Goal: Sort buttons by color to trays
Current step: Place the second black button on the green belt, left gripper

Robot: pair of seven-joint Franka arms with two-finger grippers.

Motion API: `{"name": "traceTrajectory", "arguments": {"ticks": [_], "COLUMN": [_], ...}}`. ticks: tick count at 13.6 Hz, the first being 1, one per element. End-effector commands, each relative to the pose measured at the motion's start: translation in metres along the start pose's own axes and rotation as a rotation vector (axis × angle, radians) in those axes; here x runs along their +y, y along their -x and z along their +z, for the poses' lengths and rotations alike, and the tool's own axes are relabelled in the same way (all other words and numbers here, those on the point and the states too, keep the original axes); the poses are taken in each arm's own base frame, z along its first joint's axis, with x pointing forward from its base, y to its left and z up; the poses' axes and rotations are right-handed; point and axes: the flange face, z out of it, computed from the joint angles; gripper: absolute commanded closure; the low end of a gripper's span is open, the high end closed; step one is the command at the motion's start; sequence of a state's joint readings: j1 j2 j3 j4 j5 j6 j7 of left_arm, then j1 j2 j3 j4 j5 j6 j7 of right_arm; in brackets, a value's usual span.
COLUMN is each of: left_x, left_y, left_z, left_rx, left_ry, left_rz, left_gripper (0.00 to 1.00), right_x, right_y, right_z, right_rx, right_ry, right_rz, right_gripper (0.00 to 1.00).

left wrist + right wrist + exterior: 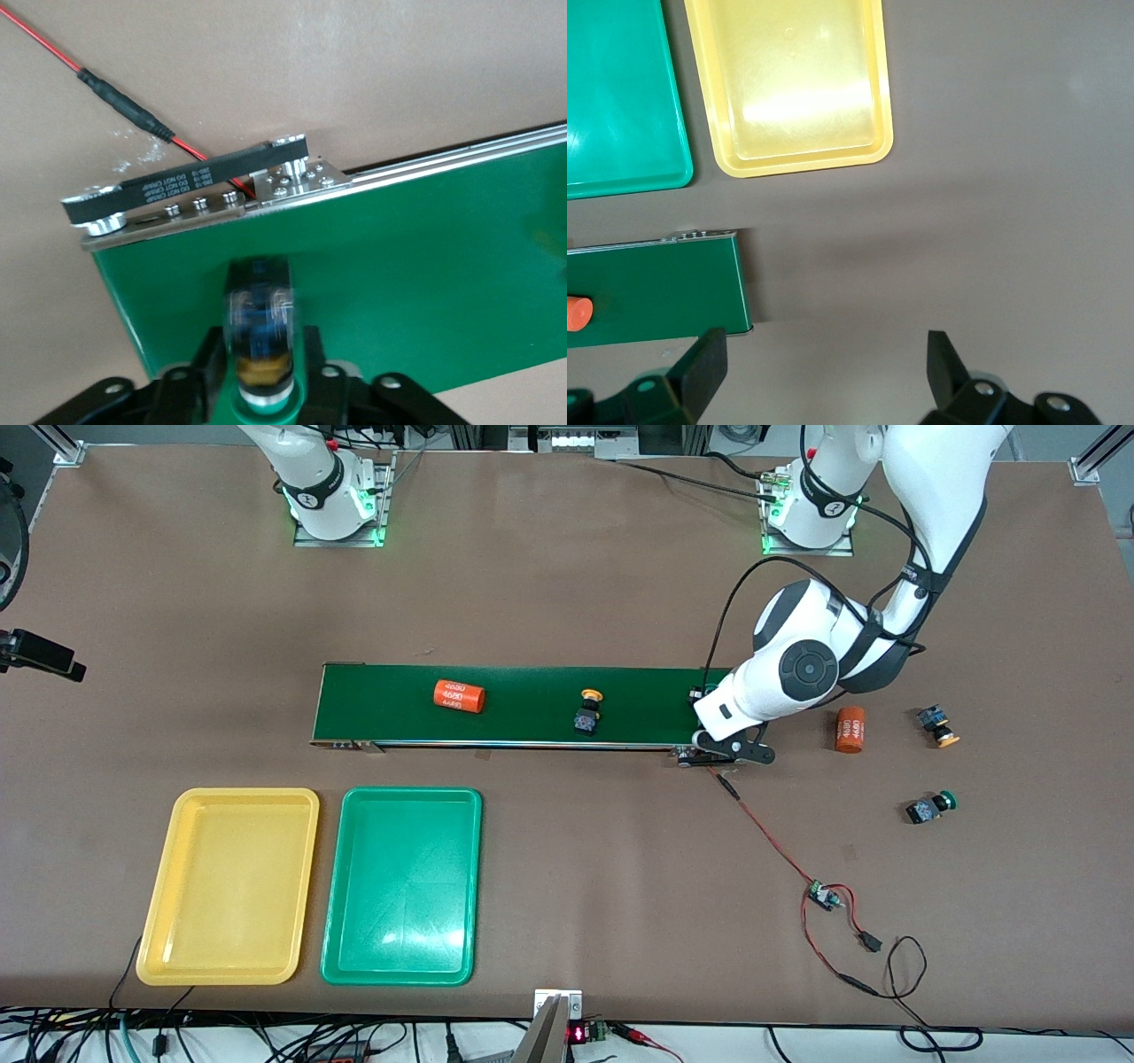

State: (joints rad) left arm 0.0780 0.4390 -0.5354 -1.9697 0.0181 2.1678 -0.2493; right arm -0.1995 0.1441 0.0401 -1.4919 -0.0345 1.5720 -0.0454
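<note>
My left gripper (260, 335) is letting go of a green-capped button (260, 354) over the conveyor belt's end toward the left arm's end of the table. In the front view the left wrist (780, 677) partly hides that gripper. A yellow button (588, 710) lies on the belt. Another yellow button (937, 724) and a green button (930, 807) lie on the table toward the left arm's end. The yellow tray (230, 886) and the green tray (403, 886) lie side by side, both empty. My right gripper (824, 354) is open and empty, up over bare table beside the belt's other end.
The long dark-green conveyor belt (523, 704) carries an orange cylinder (459, 695). A second orange cylinder (850, 729) lies on the table near the loose buttons. Red wires and a small circuit board (824, 895) run from the belt's end toward the front edge.
</note>
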Motion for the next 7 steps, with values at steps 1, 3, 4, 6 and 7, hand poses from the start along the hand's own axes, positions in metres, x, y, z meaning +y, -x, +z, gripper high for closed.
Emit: {"name": "traceTrajectory", "arguments": {"ticks": [1,3,4,6,7], "left_x": [0.002,0.002,-0.007,-0.059,-0.094], "left_y": [-0.004,-0.003,-0.004,-0.005,-0.005], "left_z": [-0.001,-0.009,-0.021,-0.043,-0.051], "left_rx": [-0.002,0.005,0.025,0.022,0.009], "left_ry": [0.0,-0.007,-0.011,-0.024,-0.019], "left_rz": [0.01,0.012,0.002,-0.056,-0.088], "left_gripper": [0.0,0.0,0.0,0.0,0.0], "right_x": [0.0,-0.001,-0.004,-0.015,-0.02], "right_y": [0.001,0.0,-0.001,-0.001,-0.003], "right_z": [0.001,0.004,0.005,0.006,0.012], "right_rx": [-0.013,-0.019,-0.024,-0.029,-0.039], "right_ry": [0.009,0.008,0.007,0.006,0.005], "right_rz": [-0.028,-0.056,-0.06,-0.077,-0.082], "right_gripper": [0.0,0.0,0.0,0.0,0.0]}}
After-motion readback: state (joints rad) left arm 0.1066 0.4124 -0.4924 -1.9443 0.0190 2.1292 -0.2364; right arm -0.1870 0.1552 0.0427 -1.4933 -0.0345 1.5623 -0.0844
